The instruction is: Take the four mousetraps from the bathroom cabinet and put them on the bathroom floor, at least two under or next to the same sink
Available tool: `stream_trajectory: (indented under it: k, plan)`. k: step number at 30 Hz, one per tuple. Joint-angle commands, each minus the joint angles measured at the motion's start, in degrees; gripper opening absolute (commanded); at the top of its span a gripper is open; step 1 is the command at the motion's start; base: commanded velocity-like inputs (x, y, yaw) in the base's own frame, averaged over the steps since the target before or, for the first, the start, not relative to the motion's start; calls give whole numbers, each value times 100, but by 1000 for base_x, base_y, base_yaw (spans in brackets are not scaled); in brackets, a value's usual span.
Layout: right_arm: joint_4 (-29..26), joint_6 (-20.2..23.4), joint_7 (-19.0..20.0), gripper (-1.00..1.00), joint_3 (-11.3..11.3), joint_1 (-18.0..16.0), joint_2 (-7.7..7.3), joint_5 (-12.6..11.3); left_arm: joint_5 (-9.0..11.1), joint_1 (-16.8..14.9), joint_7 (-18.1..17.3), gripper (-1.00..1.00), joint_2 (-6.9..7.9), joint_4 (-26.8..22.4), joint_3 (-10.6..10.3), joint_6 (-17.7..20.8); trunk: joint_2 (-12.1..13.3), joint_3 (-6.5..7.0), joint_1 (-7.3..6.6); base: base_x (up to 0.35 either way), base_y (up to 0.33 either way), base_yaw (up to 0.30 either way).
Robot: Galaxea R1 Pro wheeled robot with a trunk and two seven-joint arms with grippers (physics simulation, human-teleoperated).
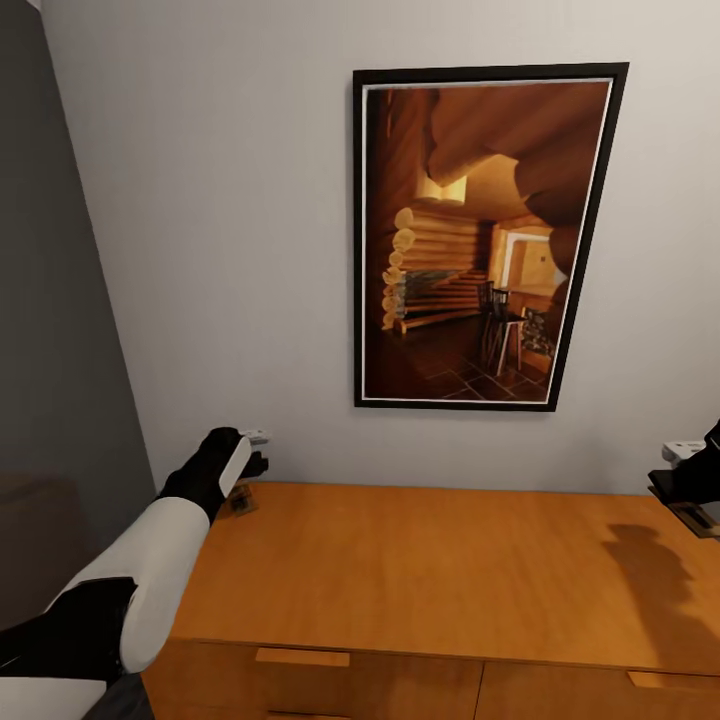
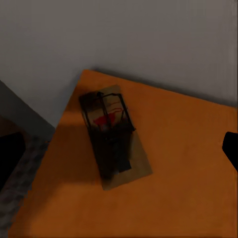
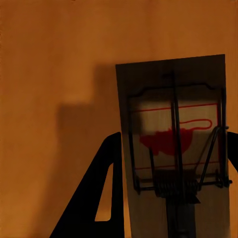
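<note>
Orange-brown wood fills the lower half of the head view: the flat top of the cabinet (image 1: 420,570), with two matching bar handles along its front edge at the bottom of the frame. Above it is a pale grey wall, and in the upper right of the frame hangs a black-framed picture (image 1: 485,240) of a log cabin interior with a chair. A darker grey wall runs down the left edge. The left arm, white with black joints, rises from the lower left corner, and the left pincer (image 1: 250,455) hangs over the cabinet's far left corner, close to the wall. Just under it, a mousetrap (image 1: 240,500) lies on the wood at that corner. In the left wrist view this mousetrap (image 2: 115,136) is a tan wooden rectangle with dark wire parts and a red mark, lying flat and slanted near the corner of the cabinet top (image 2: 188,163); a patch of patterned floor (image 2: 22,178) shows beyond the cabinet's edge in the lower left of that frame. The left pincer is spread. At the right edge of the head view, the right pincer (image 1: 690,480) is above the cabinet top, casting a shadow on the wood, with a tan piece below it. In the right wrist view, a second mousetrap (image 3: 173,148) is pinched between the dark fingers (image 3: 99,198), held clear above the cabinet top (image 3: 54,59).
</note>
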Motion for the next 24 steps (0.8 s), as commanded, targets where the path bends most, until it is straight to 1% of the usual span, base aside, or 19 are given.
stream_trajectory:
  k: [1, 5, 11, 21, 24]
  plan:
    - [-6, 7, 57, -100, 25, -8, -6, 43, 56, -4, 51, 100, -31, -1, 20, 9, -6, -8, 1, 128, 0, 0]
    - [-6, 7, 57, -100, 25, -8, -6, 43, 56, -4, 62, 100, -66, -1, 17, 6, -6, -8, 1, 176, 0, 0]
    - [-6, 7, 57, -100, 25, -8, -2, 43, 67, -4, 67, 100, -73, 53, 19, 5, -6, -8, 1, 43, 0, 0]
    - [164, 7, 57, -100, 33, -8, 3, 92, 74, -4, 68, 100, -31, 142, 36, -1, -6, -8, 1, 4, 0, 0]
    - [176, 7, 57, -100, 34, -8, 3, 91, 72, -4, 68, 100, 4, 371, 40, -27, -6, -8, 1, 0, 0, 0]
